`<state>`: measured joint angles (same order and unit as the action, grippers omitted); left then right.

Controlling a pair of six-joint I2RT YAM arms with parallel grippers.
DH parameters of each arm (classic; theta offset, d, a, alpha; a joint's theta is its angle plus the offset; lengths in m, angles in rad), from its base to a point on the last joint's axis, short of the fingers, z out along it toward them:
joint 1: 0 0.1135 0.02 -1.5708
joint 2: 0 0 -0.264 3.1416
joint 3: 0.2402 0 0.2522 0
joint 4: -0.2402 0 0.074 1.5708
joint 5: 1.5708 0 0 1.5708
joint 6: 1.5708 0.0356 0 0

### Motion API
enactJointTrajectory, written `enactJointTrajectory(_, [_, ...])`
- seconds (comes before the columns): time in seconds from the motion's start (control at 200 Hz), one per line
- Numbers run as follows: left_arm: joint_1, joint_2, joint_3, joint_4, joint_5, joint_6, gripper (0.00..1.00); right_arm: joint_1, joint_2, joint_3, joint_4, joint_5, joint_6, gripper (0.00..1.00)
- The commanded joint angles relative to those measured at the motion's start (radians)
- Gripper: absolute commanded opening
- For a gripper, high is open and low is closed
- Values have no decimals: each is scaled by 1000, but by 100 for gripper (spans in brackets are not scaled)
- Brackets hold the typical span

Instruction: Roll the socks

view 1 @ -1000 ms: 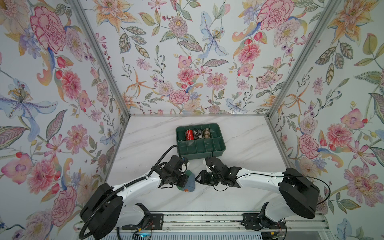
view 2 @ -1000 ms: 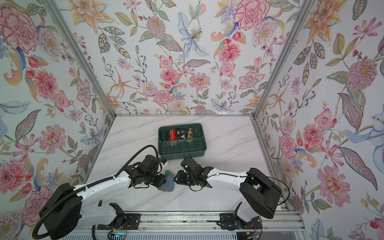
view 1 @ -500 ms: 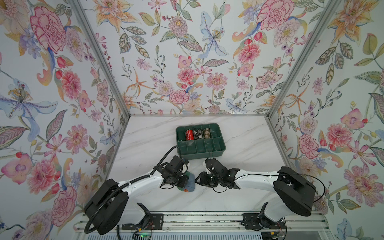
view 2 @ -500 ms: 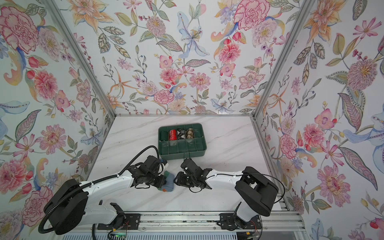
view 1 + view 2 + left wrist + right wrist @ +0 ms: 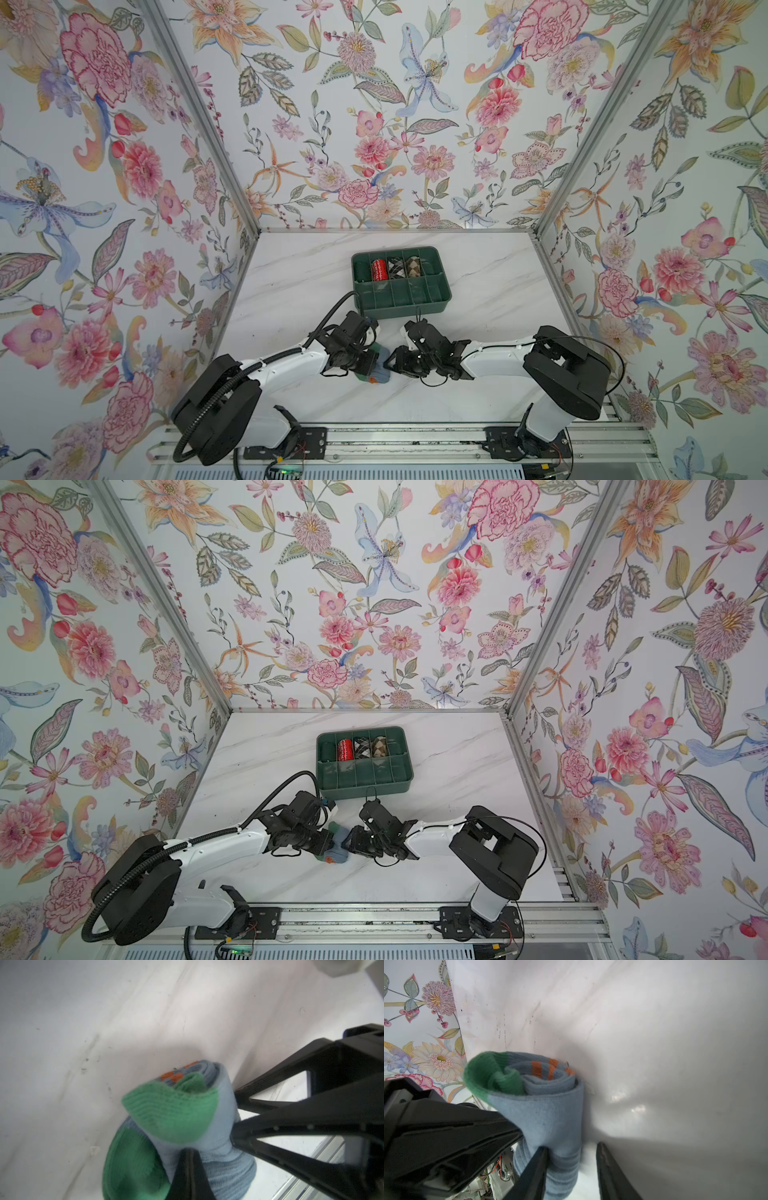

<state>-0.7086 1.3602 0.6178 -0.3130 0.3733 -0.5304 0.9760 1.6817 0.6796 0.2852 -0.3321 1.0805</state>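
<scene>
Socks (image 5: 376, 368) sit rolled near the worktop's (image 5: 291, 282) front edge; my left fingers (image 5: 187, 1172) clench their fabric, my right fingers (image 5: 537, 1169) stand parted, one pressing in. Withdrawing it carelessly could drag the roll loose.

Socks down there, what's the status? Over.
Left tool shut on the socks. Right tool open, one finger against the roll. Socks rolled up on the table. Green tray stands apart, behind.

A lab robot cell: floral-papered panels (image 5: 374, 124) between aluminium posts (image 5: 201, 116) box in a marble tabletop (image 5: 291, 270), with a mounting rail (image 5: 395, 440) along the frame's bottom edge.
</scene>
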Motion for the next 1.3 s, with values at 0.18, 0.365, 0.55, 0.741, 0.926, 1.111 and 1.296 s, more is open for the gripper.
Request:
enactJointTrajectory(0.18, [18, 25, -84, 12, 59, -37, 0, 12, 82, 12, 75, -46, 27, 42])
enactJointTrajectory(0.365, [18, 23, -100, 41, 78, -54, 0, 16, 67, 1, 84, -28, 24, 37])
enactJointTrajectory(0.55, [18, 22, -97, 54, 91, -61, 0, 27, 18, 32, -12, 40, -27, 18])
enactJointTrajectory(0.741, [23, 10, -59, 50, 105, -63, 0, 55, 12, 172, -291, 128, -128, 7])
enactJointTrajectory(0.926, [63, -42, -17, 36, 131, -71, 0, 90, 50, 332, -592, 228, -218, 6])
enactJointTrajectory(1.111, [147, -125, -22, 37, 176, -84, 2, 120, 97, 443, -773, 313, -261, 6])
enactJointTrajectory(1.296, [209, -182, -30, 4, 174, -86, 2, 137, 137, 517, -905, 382, -284, 6])
